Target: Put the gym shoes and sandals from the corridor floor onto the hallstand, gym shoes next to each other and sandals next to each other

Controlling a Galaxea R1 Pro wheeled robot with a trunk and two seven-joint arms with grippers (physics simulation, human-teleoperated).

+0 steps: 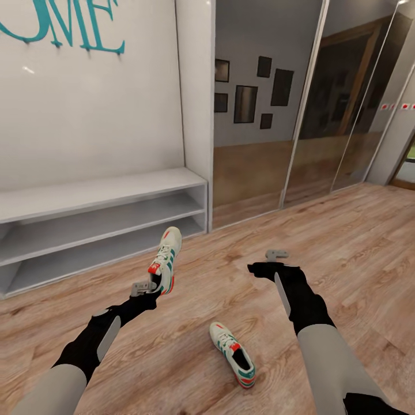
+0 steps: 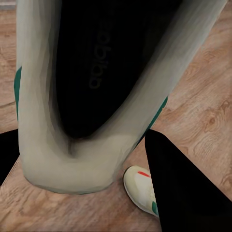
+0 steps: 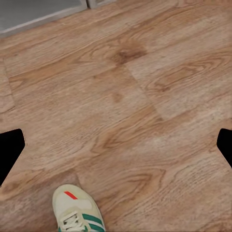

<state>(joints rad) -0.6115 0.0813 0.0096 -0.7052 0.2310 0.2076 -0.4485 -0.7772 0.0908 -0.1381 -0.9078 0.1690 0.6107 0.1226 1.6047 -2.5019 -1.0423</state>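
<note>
One white gym shoe with green stripes hangs toe-up above the corridor floor, and my left gripper is shut on its heel rim. In the left wrist view its dark insole looms close between the black fingers. The other gym shoe lies flat on the planks between my arms; its toe shows as shoe toe and shoe toe. My right gripper hovers open and empty over bare planks, gripper. The hallstand stands at the left wall. The two sandals are out of view.
The hallstand's low grey two-tier base runs along the white wall, its shelves bare. Mirrored sliding doors stand to its right. Open wood floor stretches to the right and front.
</note>
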